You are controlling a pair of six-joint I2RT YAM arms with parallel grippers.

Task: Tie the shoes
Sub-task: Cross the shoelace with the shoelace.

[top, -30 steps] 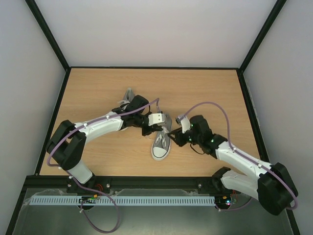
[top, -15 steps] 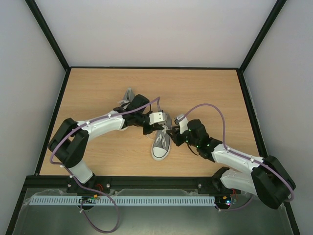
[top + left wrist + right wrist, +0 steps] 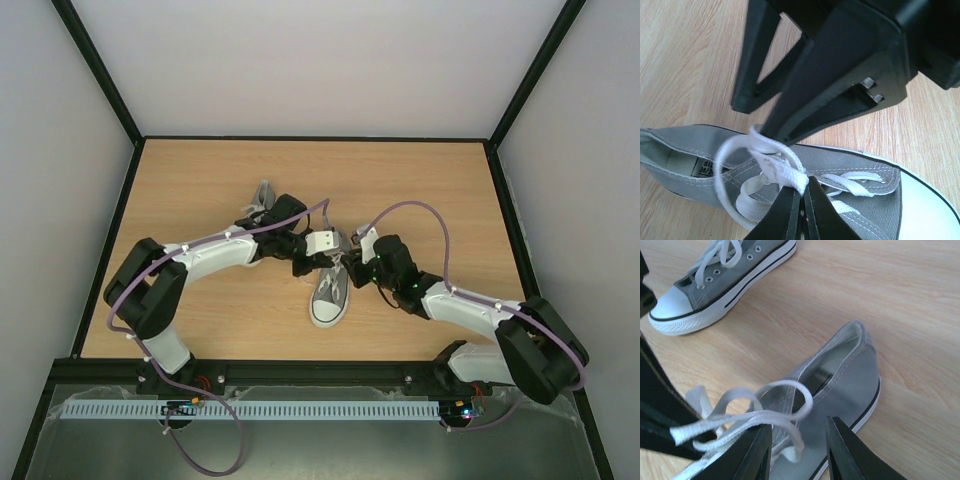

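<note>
Clamps the white lace (image 3: pixel 785 172) at its crossing with the left end effector (image 3: pixel 804 187), fully closed, right above the laced top of the grey shoe (image 3: pixel 860 167). Holds the right end effector (image 3: pixel 797 445) partly open, with nothing pinched. Leaves a slack loop (image 3: pixel 785 387) just ahead of its fingers (image 3: pixel 757 455), with strands draped against one of them. Finds that shoe directly beneath both end effectors on the desk (image 3: pixel 900 300), and the second shoe (image 3: pixel 722 280) well beyond the right one, up and to its left.

Risks closing on air or on a single strand, given such a floppy loop. Risks collapsing the loop by pulling before a firm pinch. Could also drag the light shoe across the desk with a hard tug, or knock the two end effectors together, so close over the shoe.
</note>
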